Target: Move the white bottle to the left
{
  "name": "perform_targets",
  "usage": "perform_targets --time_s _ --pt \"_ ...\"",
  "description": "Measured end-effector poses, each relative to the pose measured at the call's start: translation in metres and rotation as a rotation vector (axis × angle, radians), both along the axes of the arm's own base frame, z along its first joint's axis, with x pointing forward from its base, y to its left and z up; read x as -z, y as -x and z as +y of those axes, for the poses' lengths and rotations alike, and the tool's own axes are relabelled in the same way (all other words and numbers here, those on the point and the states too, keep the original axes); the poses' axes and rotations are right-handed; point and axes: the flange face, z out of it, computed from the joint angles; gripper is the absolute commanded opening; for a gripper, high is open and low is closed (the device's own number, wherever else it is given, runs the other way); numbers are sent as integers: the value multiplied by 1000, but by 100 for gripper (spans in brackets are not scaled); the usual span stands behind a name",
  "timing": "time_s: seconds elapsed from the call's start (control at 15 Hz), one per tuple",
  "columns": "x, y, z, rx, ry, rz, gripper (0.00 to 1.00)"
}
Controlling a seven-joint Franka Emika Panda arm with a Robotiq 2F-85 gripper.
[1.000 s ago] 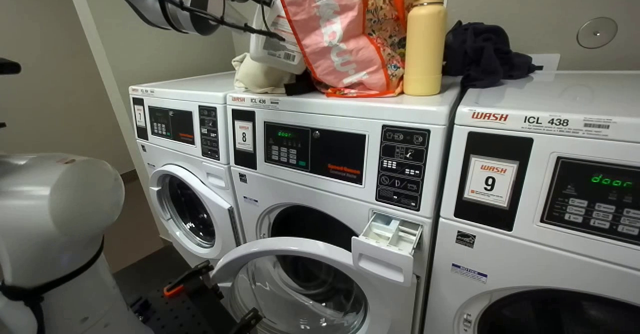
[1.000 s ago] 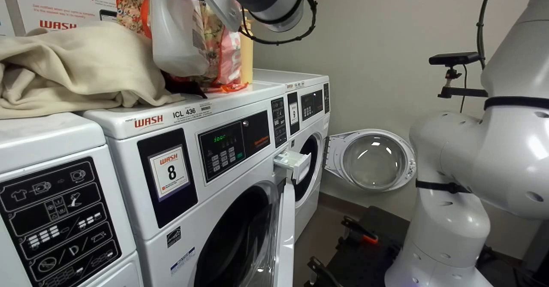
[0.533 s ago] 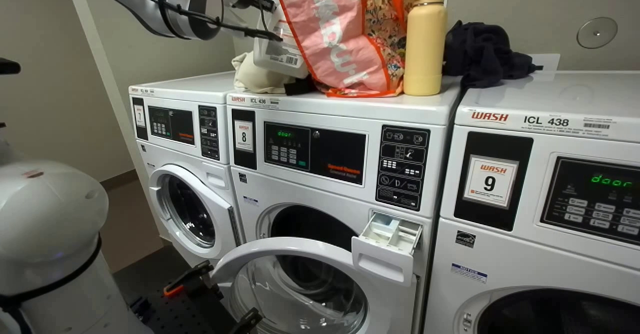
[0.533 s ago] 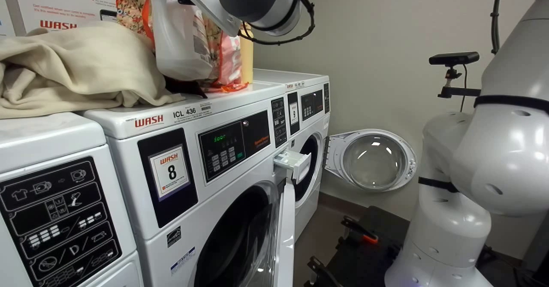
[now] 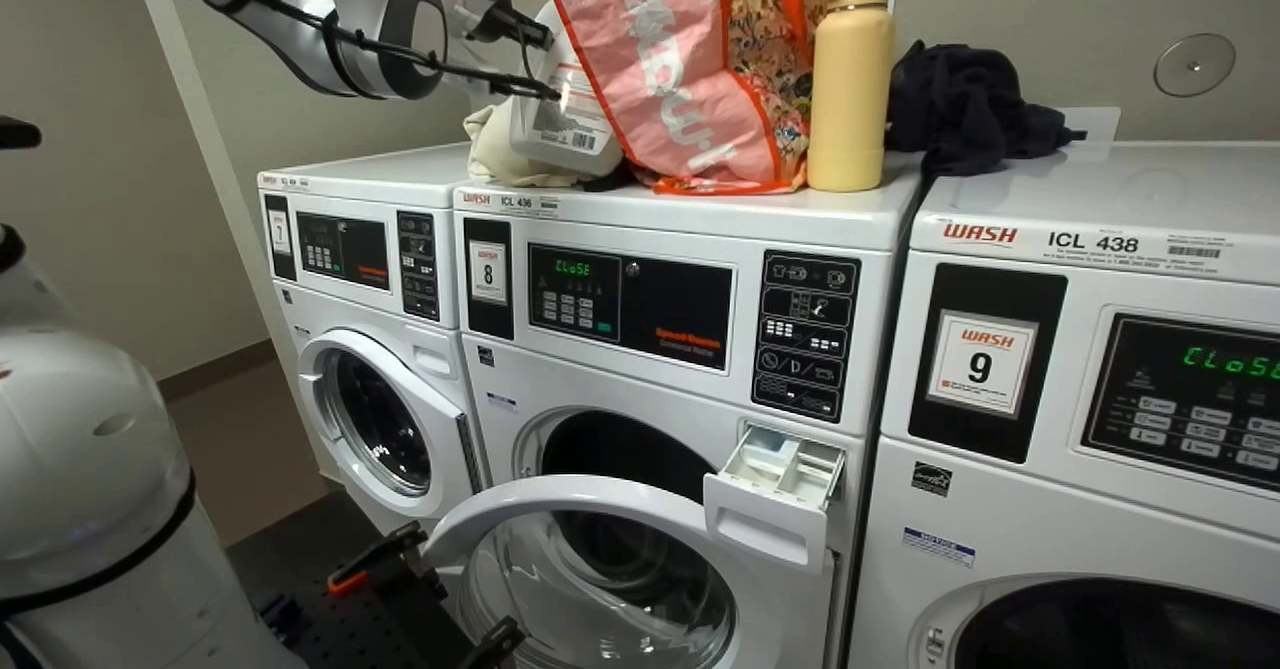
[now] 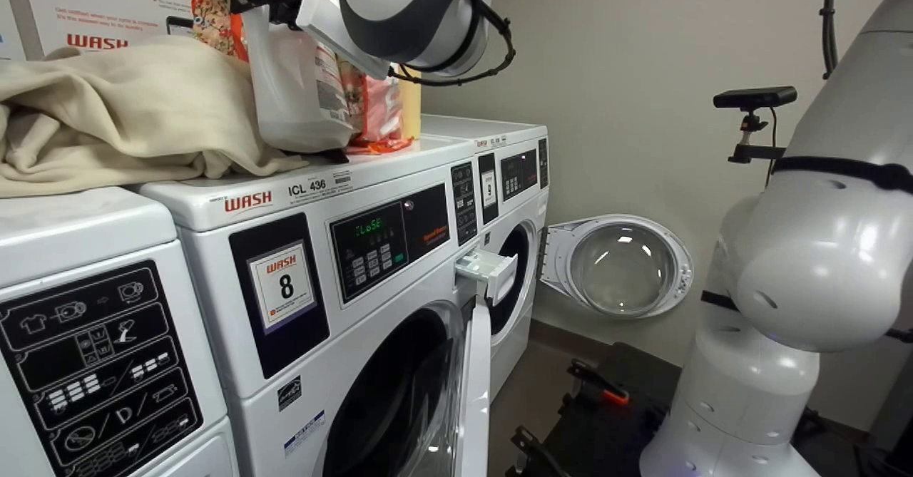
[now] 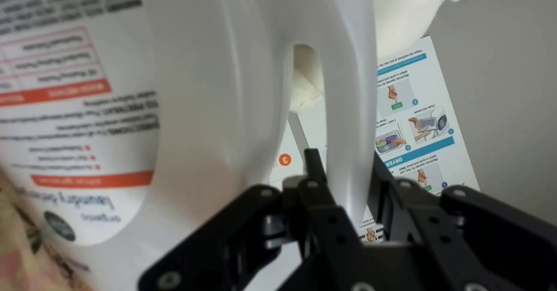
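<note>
The bottle [image 6: 292, 99] is over the worktop [image 5: 390, 167], with the blanket [image 6: 143, 113] at its left and the bag [image 5: 670, 79] close at its right. My gripper [image 7: 347, 165] is closed around its handle [image 7: 348, 108], one finger [image 7: 313, 165] on each side. Whether its bottom touches something, I cannot tell.

The blanket I judge the main danger: it lies where I should go, so travelling low, I can push it into folds, and the bottle, released on it, may tip. The bag is a smaller danger; should it catch on the bottle, it could be pulled along. Below the bottle there is a dark strip [image 5: 605, 182], on which it may stand crooked. The handle looks smooth, therefore a quick swing might turn it in my grip.

About room: the white surface of the worktop shows farther left, past the blanket, until its end, beyond which the floor [image 5: 260, 449] lies. Its front edge is near, and below it the door [image 5: 580, 492] stands out; a bottle released too far forward would probably hit it. Between bottle and bag I see no gap, so lifting first seems wiser.
</note>
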Motion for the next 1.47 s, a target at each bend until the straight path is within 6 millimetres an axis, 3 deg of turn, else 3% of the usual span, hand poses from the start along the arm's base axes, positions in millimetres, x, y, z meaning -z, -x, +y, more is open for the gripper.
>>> perform_targets --time_s 0.13,0.2,0.27,0.4,0.8,0.87,1.47 --pt "7 -3 2 11 2 13 7" --pt "9 -4 3 16 4 15 15" --pt "9 -4 4 20 6 14 52" --pt "11 -4 6 29 12 15 53" --pt "8 2 18 46 45 -11 96" --pt "8 4 21 48 42 -12 100" --pt "24 20 48 50 7 17 100"
